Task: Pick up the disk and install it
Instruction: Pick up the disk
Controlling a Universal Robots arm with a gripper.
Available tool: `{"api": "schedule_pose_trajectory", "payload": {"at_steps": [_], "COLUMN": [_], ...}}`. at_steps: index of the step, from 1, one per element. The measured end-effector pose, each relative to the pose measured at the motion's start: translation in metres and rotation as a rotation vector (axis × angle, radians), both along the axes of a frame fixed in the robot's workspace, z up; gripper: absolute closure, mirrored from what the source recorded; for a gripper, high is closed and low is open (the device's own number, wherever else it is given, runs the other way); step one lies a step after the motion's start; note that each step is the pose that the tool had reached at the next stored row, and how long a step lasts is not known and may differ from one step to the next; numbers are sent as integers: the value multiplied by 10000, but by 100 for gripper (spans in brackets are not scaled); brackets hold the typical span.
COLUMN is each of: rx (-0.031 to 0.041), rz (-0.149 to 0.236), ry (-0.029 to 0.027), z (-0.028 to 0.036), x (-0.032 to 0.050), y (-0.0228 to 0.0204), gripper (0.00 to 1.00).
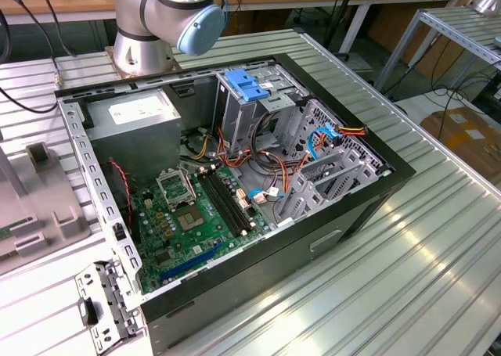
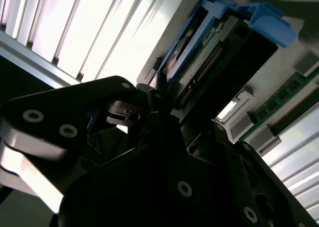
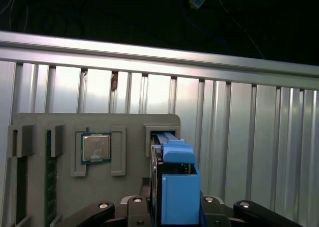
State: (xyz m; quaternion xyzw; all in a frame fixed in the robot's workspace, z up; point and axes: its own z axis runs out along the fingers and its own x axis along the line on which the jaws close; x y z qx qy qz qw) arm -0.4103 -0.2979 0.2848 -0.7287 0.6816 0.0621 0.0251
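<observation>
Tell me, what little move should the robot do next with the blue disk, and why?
Probably pull the disk straight out of the grey holder: the pincer sits either side of it, and it stands in the holder's slot.

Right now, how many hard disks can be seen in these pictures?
1. The disk stands on edge in a slot of the grey tray, seen in both wrist views. More could be hidden inside the drive cage in the exterior view.
</observation>
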Motion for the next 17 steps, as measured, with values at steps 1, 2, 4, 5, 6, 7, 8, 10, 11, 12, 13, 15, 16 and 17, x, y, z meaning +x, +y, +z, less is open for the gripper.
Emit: {"api": "schedule_pose_trajectory", "payload": {"at_steps": [1,2,4,5,6,7,8,10,11,12,13,15,16,17], "rx": [0,0,0,0,0,0,0,2,0,1,0,2,2,3], "rz": [0,0,0,0,0,0,0,0,0,0,0,1,0,0], "ry": [0,0,0,0,0,1,0,-2,0,0,2,2,1,0], "z": [12,18,29,34,39,44,47,48,50,50,51,51,52,53], "x": [0,0,0,0,0,0,0,0,0,0,0,0,0,0], "y": [0,0,0,0,0,0,0,0,0,0,0,1,2,2], "gripper": [62,62,62,62,62,62,62,62,62,62,62,63,63,63]}}
